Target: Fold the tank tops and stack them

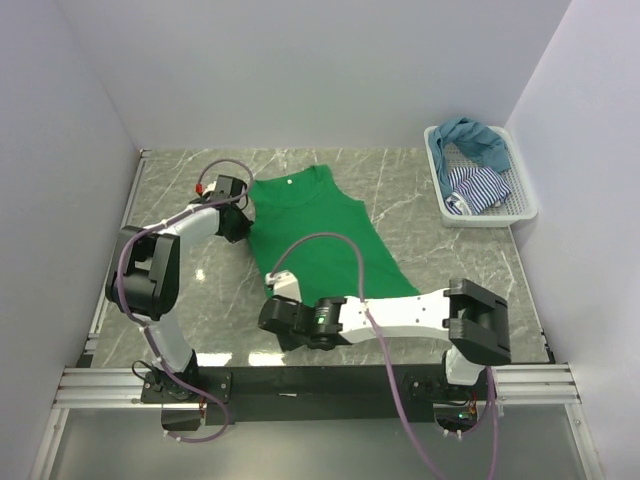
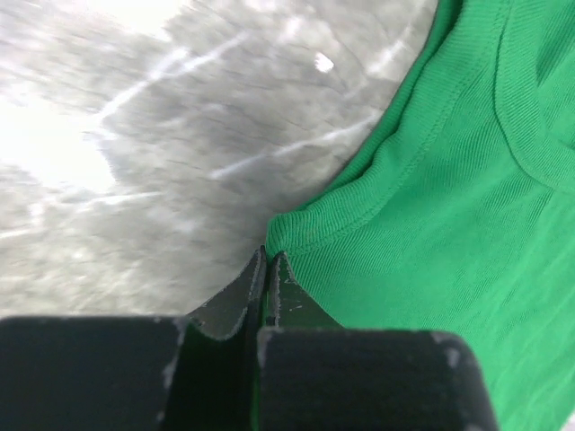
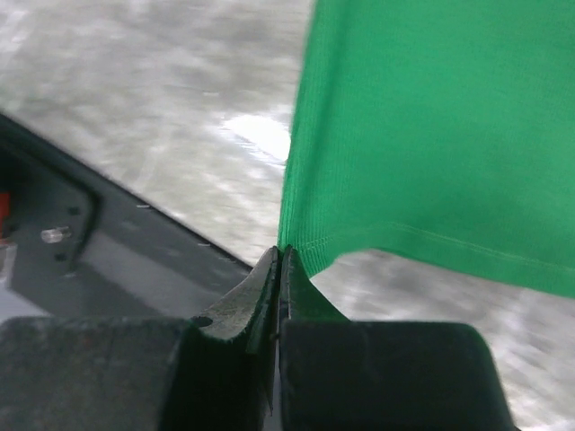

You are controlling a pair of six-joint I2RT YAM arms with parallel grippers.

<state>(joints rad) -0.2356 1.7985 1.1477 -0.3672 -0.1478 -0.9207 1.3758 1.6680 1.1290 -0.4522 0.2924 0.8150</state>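
Jaws on both arms are pressed together, each pinching a corner of the bright green ribbed-knit tank top (image 1: 320,235). This top lies spread flat and face-up on the grey marble-patterned table (image 1: 450,250), to the left of the white plastic mesh basket (image 1: 527,205) and nearer the arms than it.

The left gripper (image 2: 266,269) holds the underarm corner on the side of the top away from the basket. The right gripper (image 3: 279,268) holds the bottom hem corner on that same side. In the right wrist view the hem appears lifted a little off the table, though blur makes this hard to confirm.

Inside the basket lie the dusty teal-blue soft fabric top (image 1: 475,138) and, just in front of it, the navy-and-white striped fabric top (image 1: 478,188), both crumpled.

Judging progress, the task is at an early stage. No top is folded and nothing is stacked. The green top looks ready for its first lengthwise fold, toward the basket side. The two tops in the basket have yet to be taken out, spread, folded and stacked.
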